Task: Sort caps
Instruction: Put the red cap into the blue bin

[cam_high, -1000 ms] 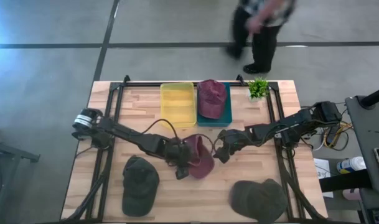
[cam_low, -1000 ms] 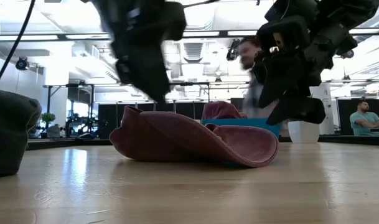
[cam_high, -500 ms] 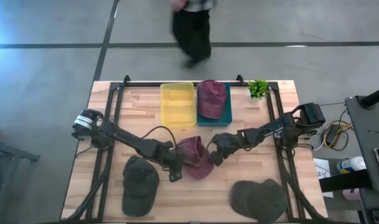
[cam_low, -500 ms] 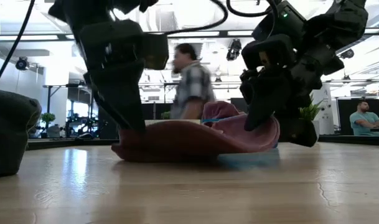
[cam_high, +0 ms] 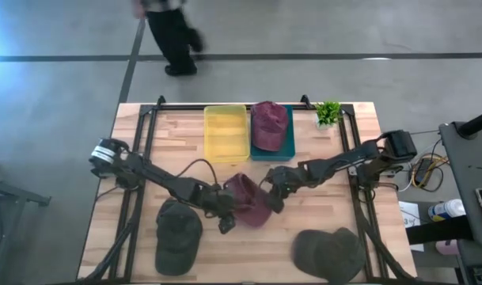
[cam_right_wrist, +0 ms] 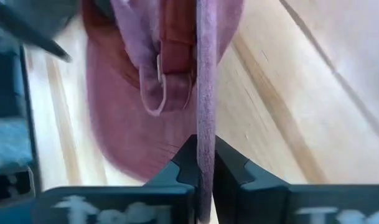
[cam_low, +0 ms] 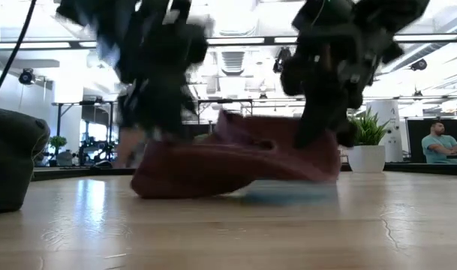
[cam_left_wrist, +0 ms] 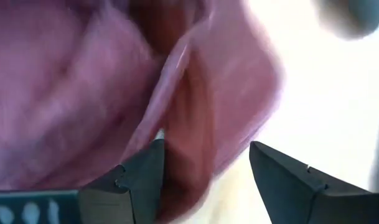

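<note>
yellow bin (cam_high: 225,132), teal bin (cam_high: 284,148) beside it, potted plant (cam_high: 328,112) at table (cam_high: 387,162) corner; person (cam_high: 169,36) beyond

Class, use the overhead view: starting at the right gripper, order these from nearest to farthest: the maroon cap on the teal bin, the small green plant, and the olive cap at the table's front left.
From the right gripper:
1. Maroon cap on the teal bin, back centre.
2. Small green plant, back right.
3. Olive cap, front left.
The last two are close, so that order is not firm.

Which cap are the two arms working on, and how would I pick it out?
Start at the yellow bin at the table's far edge and come toward the middle. The maroon cap lies there, pinched at its edge by the right tool, with the left tool beside it. The other maroon cap rests on the teal bin.
</note>
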Robot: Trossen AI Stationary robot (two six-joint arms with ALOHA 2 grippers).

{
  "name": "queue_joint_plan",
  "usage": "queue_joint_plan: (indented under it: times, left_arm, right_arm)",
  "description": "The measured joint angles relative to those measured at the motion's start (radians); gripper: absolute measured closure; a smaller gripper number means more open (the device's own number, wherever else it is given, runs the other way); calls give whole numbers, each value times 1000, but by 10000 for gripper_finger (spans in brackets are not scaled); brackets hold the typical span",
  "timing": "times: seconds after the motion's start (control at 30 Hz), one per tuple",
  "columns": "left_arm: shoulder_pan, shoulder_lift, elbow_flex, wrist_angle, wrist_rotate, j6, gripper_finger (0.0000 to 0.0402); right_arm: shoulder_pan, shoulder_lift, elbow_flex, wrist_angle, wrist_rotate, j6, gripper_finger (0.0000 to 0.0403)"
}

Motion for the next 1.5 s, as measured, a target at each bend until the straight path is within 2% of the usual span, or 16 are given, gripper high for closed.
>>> queue_joint_plan:
  times: [0.1,0.17,0.33,0.43,0.57,0.7,0.8,0.9,1.27,1.5]
  left_arm:
    - [0,-78,56,-15,-33,55,171]
    - [-4,-133,85,-70,-77,95,171]
    - [-17,-255,119,-247,-317,108,171]
    - [-23,-306,119,-305,-444,85,171]
    - [-25,-335,118,-317,-493,78,171]
    - [-25,-326,118,-318,-507,79,171]
    - [-25,-302,118,-318,-507,77,171]
    - [-25,-275,117,-316,-503,71,171]
    - [-23,-136,117,-312,-395,-46,171]
    - [-4,-74,117,-313,-283,-106,171]
  right_arm:
    - [6,-69,41,-173,93,-119,389]
    - [14,-124,77,-292,209,-202,389]
    - [85,-243,189,-599,654,-390,390]
    - [156,-265,240,-690,871,-525,390]
    - [258,-222,256,-732,1096,-749,390]
    - [333,-106,224,-734,1398,-953,390]
    - [345,-12,190,-736,1557,-979,390]
    - [356,63,172,-739,1562,-927,385]
    - [488,260,201,-741,1393,-637,365]
    - [516,256,213,-759,1168,-503,337]
